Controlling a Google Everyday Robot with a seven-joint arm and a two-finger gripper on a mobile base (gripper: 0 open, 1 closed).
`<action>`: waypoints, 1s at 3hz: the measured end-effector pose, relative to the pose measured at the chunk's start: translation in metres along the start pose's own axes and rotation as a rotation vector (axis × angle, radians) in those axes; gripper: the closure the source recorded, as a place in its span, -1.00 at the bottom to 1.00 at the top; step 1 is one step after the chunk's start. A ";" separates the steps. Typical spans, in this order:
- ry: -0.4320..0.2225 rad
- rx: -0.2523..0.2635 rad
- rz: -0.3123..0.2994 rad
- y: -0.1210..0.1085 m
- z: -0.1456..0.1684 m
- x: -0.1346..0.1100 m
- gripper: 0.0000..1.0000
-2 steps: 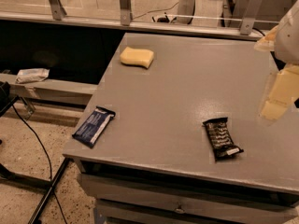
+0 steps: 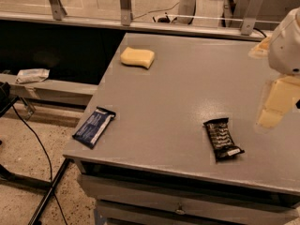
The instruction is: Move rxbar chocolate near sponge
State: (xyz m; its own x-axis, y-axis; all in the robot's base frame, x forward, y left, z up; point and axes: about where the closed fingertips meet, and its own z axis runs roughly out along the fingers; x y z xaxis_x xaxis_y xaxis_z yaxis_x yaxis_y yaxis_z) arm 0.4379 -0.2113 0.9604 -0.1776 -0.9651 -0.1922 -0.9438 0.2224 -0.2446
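The small flat snack bar in a glossy black wrapper, the rxbar chocolate point(image 2: 222, 138), lies on the grey surface point(image 2: 187, 83) near its front edge, right of centre. Its long axis runs roughly near to far, with the far end leaning slightly left. The robot's pale yellow hand point(image 2: 274, 107) hangs at the right edge of the view, below the white arm housing point(image 2: 288, 41). It is right of the bar, a little farther back, and clearly apart from it. The hand is released, and it is not grasping the bar.

The coming move turns on this relation. The bar lies to the left of the hand and slightly nearer, so the reach probably has to go left, toward the front edge and down, gripping across the bar's short width.

The pale yellow soft sponge point(image 2: 137, 57) sits far back on the left, well apart from the bar. A dark blue wrapped bar point(image 2: 93, 126) lies at the near left corner, partly over the edge. Below the surface is a drawer front point(image 2: 180, 209); its contents are hidden.
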 end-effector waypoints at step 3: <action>0.101 -0.108 -0.228 0.022 0.090 0.010 -1.00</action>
State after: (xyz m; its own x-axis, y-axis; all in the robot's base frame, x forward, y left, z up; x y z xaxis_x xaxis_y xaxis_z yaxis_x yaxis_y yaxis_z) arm 0.4402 -0.2035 0.8672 0.0207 -0.9987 -0.0468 -0.9858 -0.0126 -0.1673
